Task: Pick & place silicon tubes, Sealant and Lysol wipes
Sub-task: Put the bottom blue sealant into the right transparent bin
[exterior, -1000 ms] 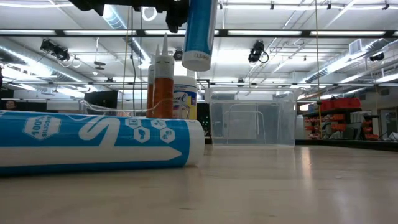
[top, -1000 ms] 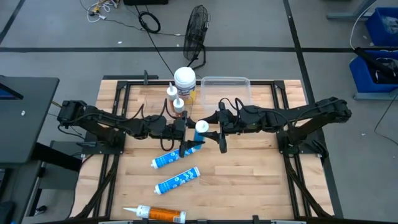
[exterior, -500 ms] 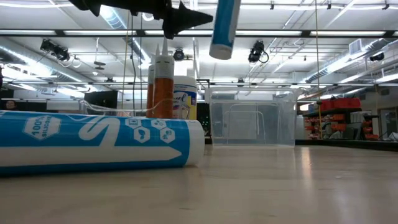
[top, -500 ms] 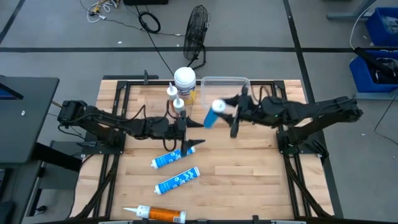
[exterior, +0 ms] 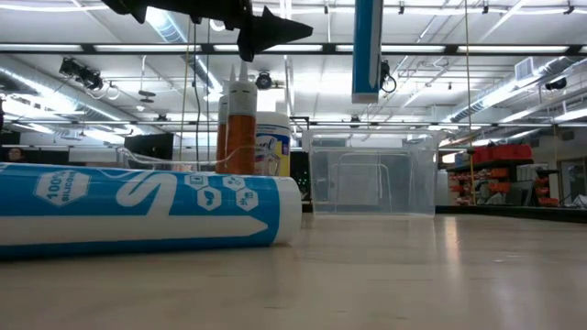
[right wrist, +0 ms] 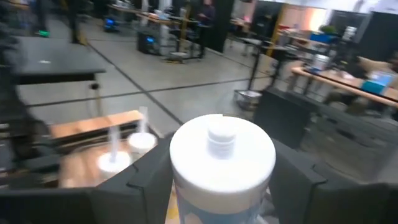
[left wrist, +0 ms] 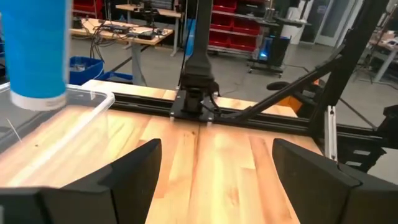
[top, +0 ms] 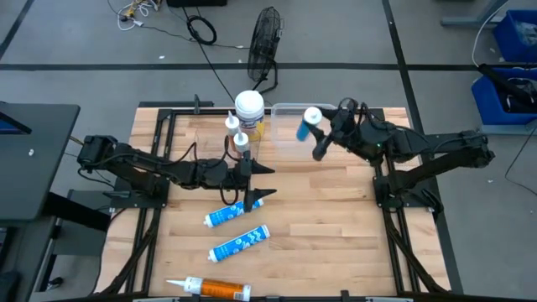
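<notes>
Right pincer [top: 323, 134]: upper right of centre in the high view, pinching a blue tube [top: 309, 122]; the tube hangs upright over the clear bin [top: 331, 110], likely so it can drop in.
Held tube, low view: blue tube [exterior: 368, 50] at the top of the frame, straight above the bin [exterior: 371, 172], well clear of its rim.
Held tube, right wrist view: its white cap [right wrist: 222, 151] sits between the two dark fingers.
Left pincer [top: 260, 182]: centre of the high view, spread and holding nothing, hanging over bare wood; by my guess it waits for the next pick.
Orange tube lying: one [top: 210, 288], bottom left of centre, at the near edge of the surface [top: 336, 226].
Blue tubes lying: two, one nearer [top: 241, 244], one farther [top: 225, 214], side by side on a slant below the left pincer.
Orange tubes standing: two [top: 237, 134], upper centre, nozzles up, just beside the wipes.
Lysol wipes [top: 249, 109]: one canister, upright, upper centre, just left of the bin, not yet placed.
Count: three blue tubes, three orange tubes, one canister, one bin.
Task stage: early, I judge; the bin looks empty in the low view.
</notes>
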Controlling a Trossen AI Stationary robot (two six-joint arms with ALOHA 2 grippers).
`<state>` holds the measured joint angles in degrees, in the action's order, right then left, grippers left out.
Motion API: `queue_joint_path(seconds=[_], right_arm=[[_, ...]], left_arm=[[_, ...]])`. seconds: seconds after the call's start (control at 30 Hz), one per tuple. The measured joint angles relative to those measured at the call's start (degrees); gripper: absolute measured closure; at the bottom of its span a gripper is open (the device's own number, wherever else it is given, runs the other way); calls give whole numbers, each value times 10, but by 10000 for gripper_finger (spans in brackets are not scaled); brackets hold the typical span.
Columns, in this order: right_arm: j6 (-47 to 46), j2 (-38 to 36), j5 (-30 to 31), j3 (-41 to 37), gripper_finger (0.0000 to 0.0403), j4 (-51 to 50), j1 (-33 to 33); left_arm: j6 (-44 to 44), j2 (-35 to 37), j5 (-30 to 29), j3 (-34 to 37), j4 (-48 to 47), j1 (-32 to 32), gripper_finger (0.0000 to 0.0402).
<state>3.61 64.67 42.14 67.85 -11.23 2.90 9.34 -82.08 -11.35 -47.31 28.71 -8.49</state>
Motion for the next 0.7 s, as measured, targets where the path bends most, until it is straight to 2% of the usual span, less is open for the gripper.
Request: queue_joint_path(seconds=[0.13, 0.27, 0.4, 0.7], right_arm=[[-4, 0, -13, 0, 194, -4, -50], [-29, 7, -69, -4, 194, -9, -105], [-45, 19, -101, -16, 194, -12, -154], [-72, 69, -186, -31, 194, -6, -231]], left_arm=[[5, 0, 0, 0, 0, -5, 90], [5, 0, 0, 0, 1, -4, 90], [0, 0, 0, 0, 2, -4, 90], [-1, 0, 0, 0, 7, -4, 90]])
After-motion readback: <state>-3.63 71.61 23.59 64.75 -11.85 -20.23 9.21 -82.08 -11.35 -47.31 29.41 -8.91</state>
